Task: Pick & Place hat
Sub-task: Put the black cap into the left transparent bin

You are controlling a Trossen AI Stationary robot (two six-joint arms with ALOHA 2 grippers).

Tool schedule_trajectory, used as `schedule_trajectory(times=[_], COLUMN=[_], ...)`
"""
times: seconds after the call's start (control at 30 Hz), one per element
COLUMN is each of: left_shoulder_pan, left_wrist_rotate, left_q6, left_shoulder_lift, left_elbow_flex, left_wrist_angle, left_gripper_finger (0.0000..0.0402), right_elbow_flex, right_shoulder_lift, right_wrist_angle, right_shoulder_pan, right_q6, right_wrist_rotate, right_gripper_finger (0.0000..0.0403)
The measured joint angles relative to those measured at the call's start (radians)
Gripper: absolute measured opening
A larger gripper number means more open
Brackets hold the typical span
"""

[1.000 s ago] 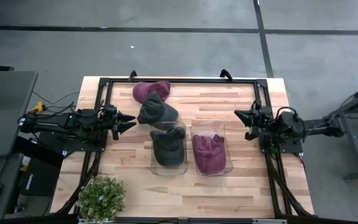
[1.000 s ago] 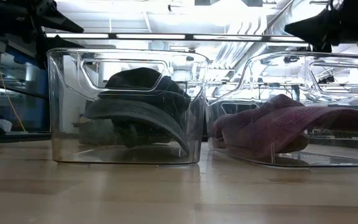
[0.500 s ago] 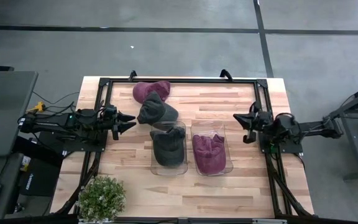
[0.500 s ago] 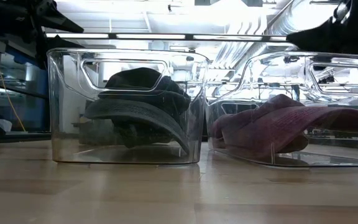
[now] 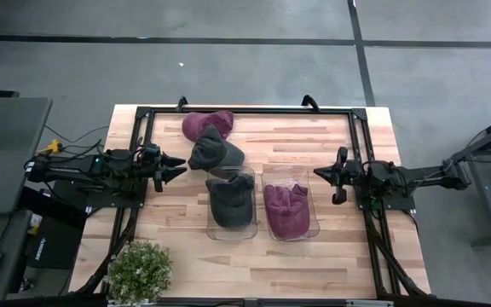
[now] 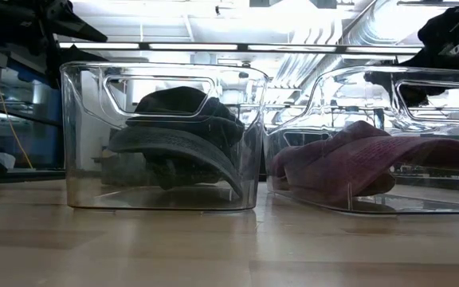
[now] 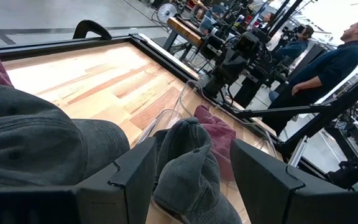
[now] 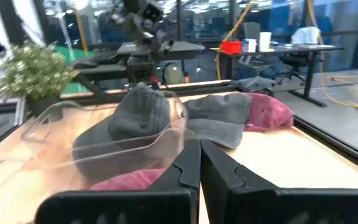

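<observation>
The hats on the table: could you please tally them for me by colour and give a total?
Grey hats: 2, one loose on the table and one in the left clear bin.
Maroon hats: 2, one loose at the far edge and one in the right clear bin.
Total: 4 hats.

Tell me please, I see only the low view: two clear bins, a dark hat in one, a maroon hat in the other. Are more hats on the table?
Observer: Yes. A second grey hat lies loose behind the left bin.
Operator: Only that one?
Observer: No, a second maroon hat lies behind it, near the far edge.
Operator: Where is the left gripper?
Observer: The left gripper is open, beside the loose grey hat, holding nothing.
Operator: And the right?
Observer: The right gripper is shut and empty, right of the bin with the maroon hat.
</observation>
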Motion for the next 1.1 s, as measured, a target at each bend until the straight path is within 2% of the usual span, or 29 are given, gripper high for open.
schedule_trajectory(times=[0.3, 0.6, 1.1], left_shoulder_pan=[0.0, 0.0, 0.0], left_wrist_rotate=[0.0, 0.0, 0.0], left_q6=[0.0, 0.0, 0.0], left_shoulder_lift=[0.0, 0.0, 0.0], left_elbow_flex=[0.0, 0.0, 0.0], left_wrist_angle=[0.0, 0.0, 0.0], left_gripper_finger=[0.0198, 0.0198, 0.0198], right_elbow_flex=[0.0, 0.0, 0.0], right_shoulder_lift=[0.003, 0.003, 0.003], right_wrist_angle=[-0.01, -0.026, -0.023], right_shoulder_pan=[-0.066, -0.098, -0.098], right_q6=[-0.081, -0.03, -0.038], right_wrist_rotate=[-0.018, -0.168, -0.146], right_gripper_finger=[0.0, 0.0, 0.0009])
